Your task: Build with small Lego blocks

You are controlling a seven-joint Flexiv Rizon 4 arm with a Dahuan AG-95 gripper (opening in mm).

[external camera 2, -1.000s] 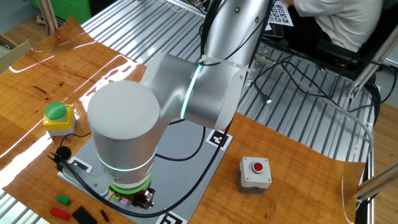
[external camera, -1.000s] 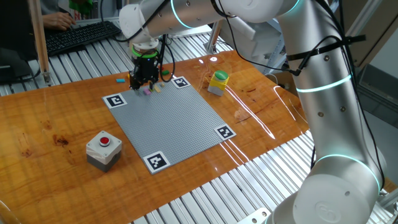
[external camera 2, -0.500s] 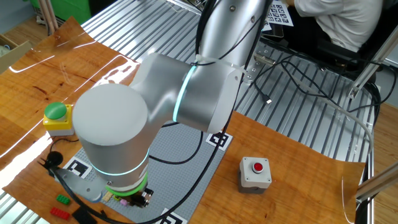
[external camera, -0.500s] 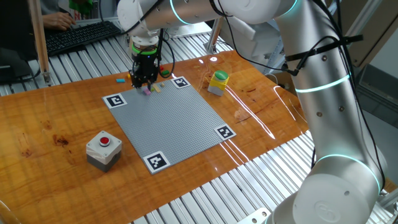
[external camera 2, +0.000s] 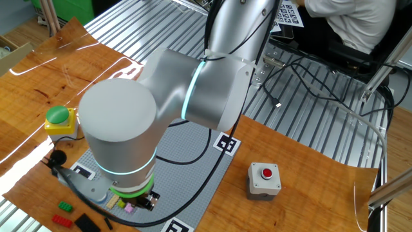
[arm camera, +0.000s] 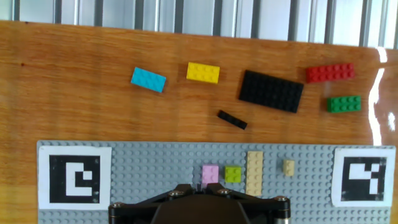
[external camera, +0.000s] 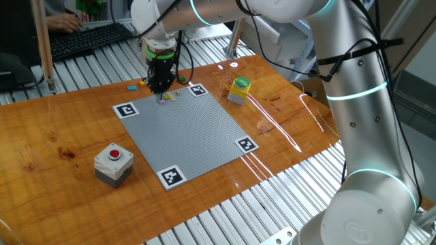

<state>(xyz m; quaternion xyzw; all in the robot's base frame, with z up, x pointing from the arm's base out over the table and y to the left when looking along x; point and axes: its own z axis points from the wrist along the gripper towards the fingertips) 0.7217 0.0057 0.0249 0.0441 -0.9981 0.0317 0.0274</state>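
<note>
The gripper (external camera: 163, 94) points straight down over the far edge of the grey baseplate (external camera: 191, 133), its fingers clenched together; whether they pinch anything cannot be told. On the baseplate (arm camera: 155, 165) sit a pink brick (arm camera: 210, 174), a lime brick (arm camera: 233, 174), a long tan brick (arm camera: 255, 172) and a small tan brick (arm camera: 288, 167). Beyond the baseplate, on the desk (arm camera: 74, 99), lie blue (arm camera: 148, 79), yellow (arm camera: 203, 73), black (arm camera: 272, 91), red (arm camera: 330, 73) and green (arm camera: 344, 104) bricks.

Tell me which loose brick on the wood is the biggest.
The black plate, lying flat between the yellow brick and the red brick. It is clearly wider and longer than every other loose piece there.
</note>
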